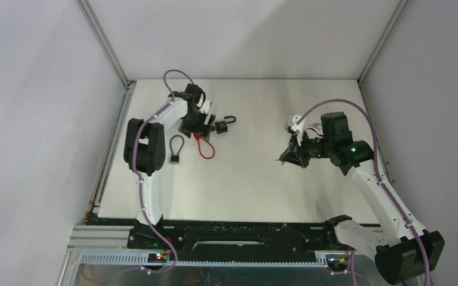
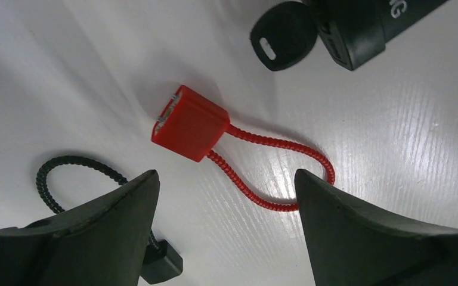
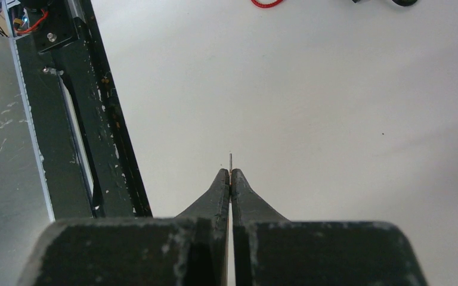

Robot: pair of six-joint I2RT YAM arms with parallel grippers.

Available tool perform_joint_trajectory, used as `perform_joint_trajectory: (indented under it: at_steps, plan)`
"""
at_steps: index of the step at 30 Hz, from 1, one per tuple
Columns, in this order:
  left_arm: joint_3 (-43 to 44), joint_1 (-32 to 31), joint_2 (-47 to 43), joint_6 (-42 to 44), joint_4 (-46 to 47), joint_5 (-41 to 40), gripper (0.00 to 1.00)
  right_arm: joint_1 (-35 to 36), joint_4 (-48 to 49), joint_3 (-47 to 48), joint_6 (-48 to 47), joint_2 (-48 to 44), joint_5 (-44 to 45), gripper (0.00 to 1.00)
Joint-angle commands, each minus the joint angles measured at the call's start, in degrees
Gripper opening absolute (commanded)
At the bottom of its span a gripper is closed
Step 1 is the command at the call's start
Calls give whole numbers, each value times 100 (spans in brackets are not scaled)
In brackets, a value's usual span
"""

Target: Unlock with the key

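We see the left arm [image 1: 155,128] bent down over the far left part of the counter [image 1: 262,196], its jaws spread wide with nothing between them, held above the red cable lock [image 2: 189,122]. That lock lies flat on the counter, and its red cable loop [image 2: 274,173] curls toward the right-hand finger [image 2: 358,226] in the left wrist view. Just beyond it lies the black padlock [image 2: 358,30], with the black key [image 2: 283,36] at its end. The key's head touches the padlock body, though we cannot tell how deep the blade sits. From above, the padlock's shackle [image 1: 231,118] looks like an open hook. A black cable lock [image 1: 175,149] rests on the counter beside the left arm, apart from the red one. Well to the right, the right arm [image 1: 358,158] holds its jaws well above bare counter, pressed tightly together. A thin metal sliver [image 3: 231,159] pokes out from between their tips, and we cannot tell what it is.
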Motion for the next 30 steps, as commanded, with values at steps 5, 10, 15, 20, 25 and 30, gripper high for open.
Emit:
perform_joint_trajectory:
  at_steps: [5, 10, 15, 20, 25, 30]
  plan:
    - [463, 102, 371, -757, 303, 6, 87, -62, 195, -26, 94, -35, -136, 0]
    - [500, 113, 508, -794, 357, -45, 79, -102, 172, -33, 104, -49, -173, 0]
    - [252, 50, 484, -574, 392, 141, 58, -137, 279, -150, 140, -105, -171, 0]
    - [-173, -364, 178, 46, 361, -13, 48, -180, 297, -184, 163, -167, -188, 0]
    - [-854, -990, -249, 506, 344, -271, 44, -221, 296, -201, 163, -206, -175, 0]
    - [-1401, -1581, -606, 1084, 320, -61, 41, -268, 319, -236, 166, -248, -166, 0]
